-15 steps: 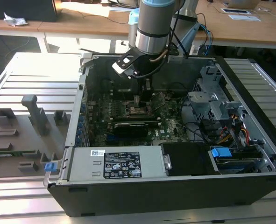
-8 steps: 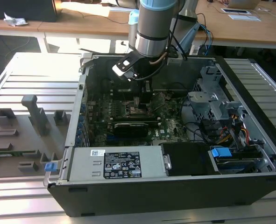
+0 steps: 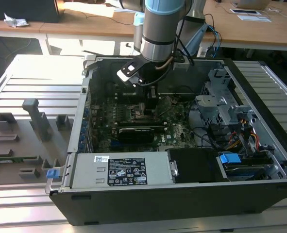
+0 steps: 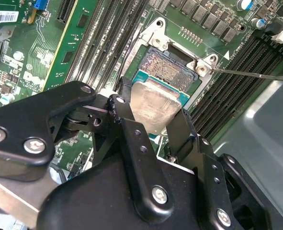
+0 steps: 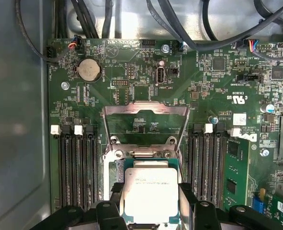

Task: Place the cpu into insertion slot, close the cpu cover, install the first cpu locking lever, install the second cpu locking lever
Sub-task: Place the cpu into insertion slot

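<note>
An open black computer case (image 3: 182,204) lies on a ribbed grey metal bench (image 3: 31,73), with pale wooden desks (image 3: 260,34) in the room behind it. Grey plastic fixtures (image 3: 36,116) stand on the bench at the exterior view's left. The arm (image 3: 160,29), grey with a light-blue band, reaches down into the case, above the green circuit board (image 5: 203,96).

The tool (image 4: 153,108) grips the cpu (image 5: 150,194), its two black fingers (image 4: 124,103) pressed against opposite edges of the chip. The cpu is a small flat square with a dull silver metal lid, faintly printed, and a thin blue-green rim. It sits tilted over the near side of the insertion slot (image 4: 172,69), a dark-framed square with a finely grained, paler bed. Whether its underside touches that bed cannot be told.

Beyond the slot, the cpu cover (image 5: 170,110) is swung open: a thin, shiny metal frame whose cut-out centre shows the board behind. Long black memory slots (image 5: 76,167) with white clips flank the socket on both sides, and a round silver coin battery (image 5: 89,70) sits further up the board. A thin metal rod (image 4: 251,74) runs out from the slot's corner.
</note>
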You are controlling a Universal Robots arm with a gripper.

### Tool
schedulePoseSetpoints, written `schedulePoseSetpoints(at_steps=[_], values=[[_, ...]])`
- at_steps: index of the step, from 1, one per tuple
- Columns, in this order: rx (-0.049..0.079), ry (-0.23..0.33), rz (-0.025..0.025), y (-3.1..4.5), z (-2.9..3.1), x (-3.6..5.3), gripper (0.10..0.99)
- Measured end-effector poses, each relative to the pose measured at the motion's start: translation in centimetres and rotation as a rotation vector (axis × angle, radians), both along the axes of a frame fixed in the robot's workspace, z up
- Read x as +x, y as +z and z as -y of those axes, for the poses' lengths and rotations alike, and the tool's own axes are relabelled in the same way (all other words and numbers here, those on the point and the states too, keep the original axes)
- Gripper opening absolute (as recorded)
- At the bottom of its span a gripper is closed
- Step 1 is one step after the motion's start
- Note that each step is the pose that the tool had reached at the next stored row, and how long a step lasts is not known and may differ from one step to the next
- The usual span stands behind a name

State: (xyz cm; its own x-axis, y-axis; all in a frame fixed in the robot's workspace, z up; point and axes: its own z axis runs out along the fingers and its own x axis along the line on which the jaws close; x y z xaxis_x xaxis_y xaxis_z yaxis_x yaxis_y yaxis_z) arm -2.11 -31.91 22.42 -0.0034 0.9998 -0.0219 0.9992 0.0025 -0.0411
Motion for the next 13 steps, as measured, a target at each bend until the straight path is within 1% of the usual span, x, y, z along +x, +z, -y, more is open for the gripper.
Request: schedulePoseSetpoints(at_steps=[7, 12, 13], values=[[-0.001, 0.0, -0.0001, -0.35, -0.08, -0.01, 0.541], [-0.003, 0.0, 0.0, -0.76, -0.25, -0.26, 0.541], [-0.003, 0.0, -0.0001, -0.95, -0.27, -0.39, 0.541]])
